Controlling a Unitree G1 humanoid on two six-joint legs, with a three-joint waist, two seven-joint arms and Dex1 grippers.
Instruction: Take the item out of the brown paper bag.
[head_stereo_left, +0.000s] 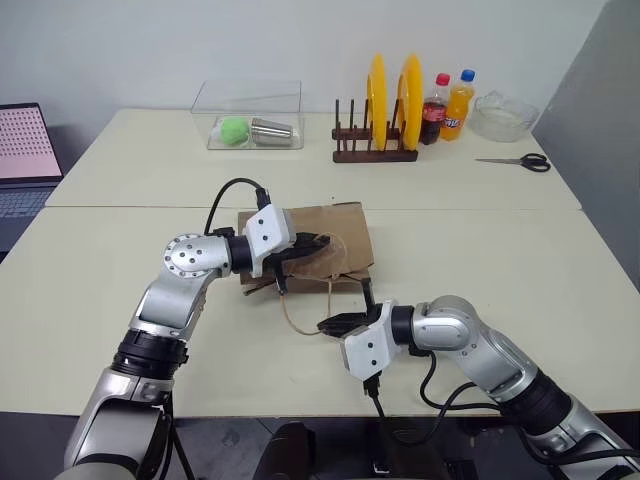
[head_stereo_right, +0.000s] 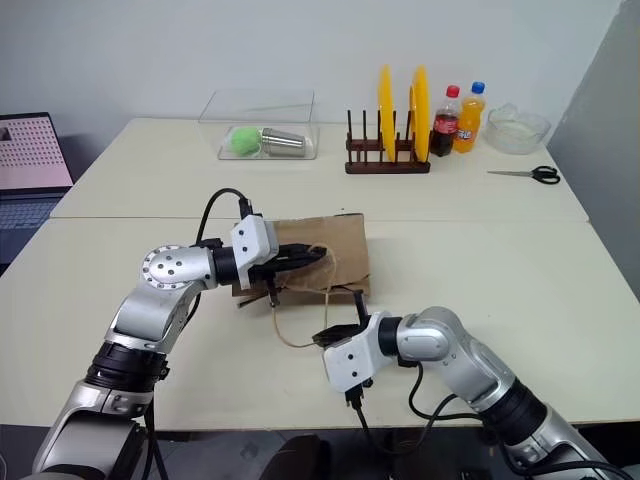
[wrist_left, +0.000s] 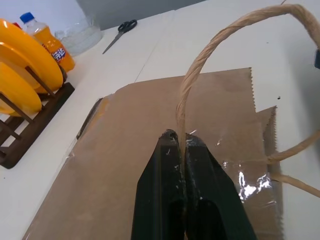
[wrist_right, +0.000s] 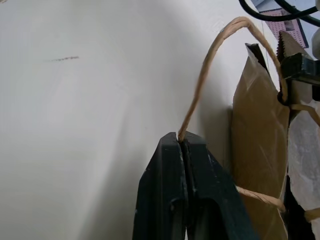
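You're early in the task: the brown paper bag (head_stereo_left: 320, 245) lies flat mid-desk, mouth toward the near edge, and the item isn't out yet; I can't see it, presumably inside. Left gripper (wrist_left: 179, 137) is clamped on one loop handle (wrist_left: 210, 55), right gripper (wrist_right: 180, 137) on the other handle (wrist_right: 205, 75). Remaining: spread the mouth, extract the item. At the far edge, the clear box (head_stereo_left: 250, 118) holds a green ball (head_stereo_left: 234, 129) and a metal cup (head_stereo_left: 274, 131)

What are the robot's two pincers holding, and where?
Each pinches one loop handle of the brown paper bag: the left pincer one handle, the right pincer the other handle.
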